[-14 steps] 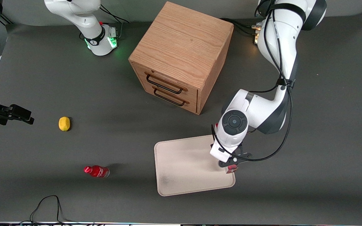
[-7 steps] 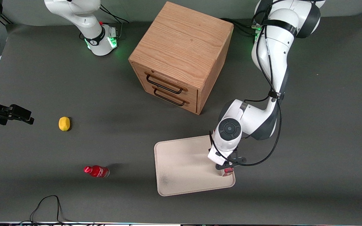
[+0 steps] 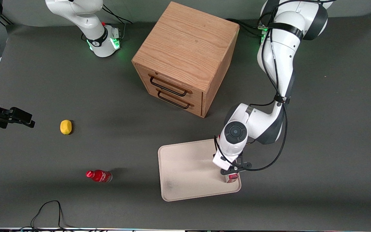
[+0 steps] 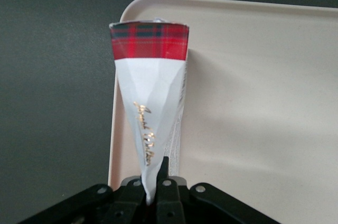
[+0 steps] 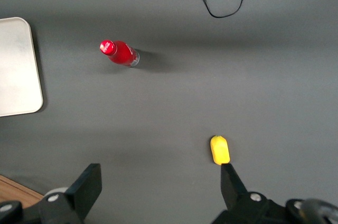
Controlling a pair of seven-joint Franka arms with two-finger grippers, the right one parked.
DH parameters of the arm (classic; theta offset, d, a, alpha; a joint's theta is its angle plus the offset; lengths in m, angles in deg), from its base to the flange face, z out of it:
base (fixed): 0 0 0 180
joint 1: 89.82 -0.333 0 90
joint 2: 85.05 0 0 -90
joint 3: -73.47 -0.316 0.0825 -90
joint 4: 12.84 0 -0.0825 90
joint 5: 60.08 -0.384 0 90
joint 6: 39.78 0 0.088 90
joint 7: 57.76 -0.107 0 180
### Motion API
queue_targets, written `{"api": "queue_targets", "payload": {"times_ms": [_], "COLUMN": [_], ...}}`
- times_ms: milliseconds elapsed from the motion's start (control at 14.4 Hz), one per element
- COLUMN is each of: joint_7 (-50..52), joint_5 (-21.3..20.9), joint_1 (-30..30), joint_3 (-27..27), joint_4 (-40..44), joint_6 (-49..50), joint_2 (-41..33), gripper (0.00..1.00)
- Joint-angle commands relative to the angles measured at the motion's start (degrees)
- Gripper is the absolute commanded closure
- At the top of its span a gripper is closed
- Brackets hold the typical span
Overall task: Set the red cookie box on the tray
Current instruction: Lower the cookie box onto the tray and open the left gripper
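The red cookie box (image 3: 233, 177) stands on end in my left gripper (image 3: 232, 171), which is shut on its upper end. In the left wrist view the box (image 4: 150, 92) shows a white wedge with gold script and a red tartan lower end, pinched between the black fingers of the gripper (image 4: 153, 183). That lower end is over the inside of the cream tray (image 4: 253, 102), by a rounded corner. I cannot tell whether it touches the tray. In the front view this is the tray (image 3: 185, 167) corner nearest the camera, toward the working arm's end.
A wooden drawer cabinet (image 3: 185, 54) stands farther from the camera than the tray. A small red bottle (image 3: 99, 176) and a yellow lemon-like object (image 3: 65, 127) lie toward the parked arm's end. A black cable (image 3: 48, 209) loops at the table's near edge.
My gripper has lowered the box over the same tray corner.
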Motion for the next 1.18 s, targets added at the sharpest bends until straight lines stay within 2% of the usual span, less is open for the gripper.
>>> {"api": "queue_targets", "payload": {"times_ms": [0, 69, 139, 694, 902, 1110], "joint_7": [0.45, 0.54, 0.89, 1.07, 0.81, -2.51], "joint_5": [-0.84, -1.02, -1.28, -1.28, -1.37, -1.46], "joint_1": [0.16, 0.16, 0.16, -0.02, -0.11, -0.20], "joint_3": [-0.40, -0.49, -0.49, -0.40, -0.49, -0.40], "joint_4": [-1.02, -1.02, -1.02, -0.67, 0.03, 0.30], "joint_6": [-1.11, -1.11, -1.11, 0.38, 8.18, 17.58], "joint_2": [-0.08, 0.01, -0.08, -2.62, -7.18, -15.43], "gripper": [0.92, 0.18, 0.00, 0.00, 0.00, 0.00]}}
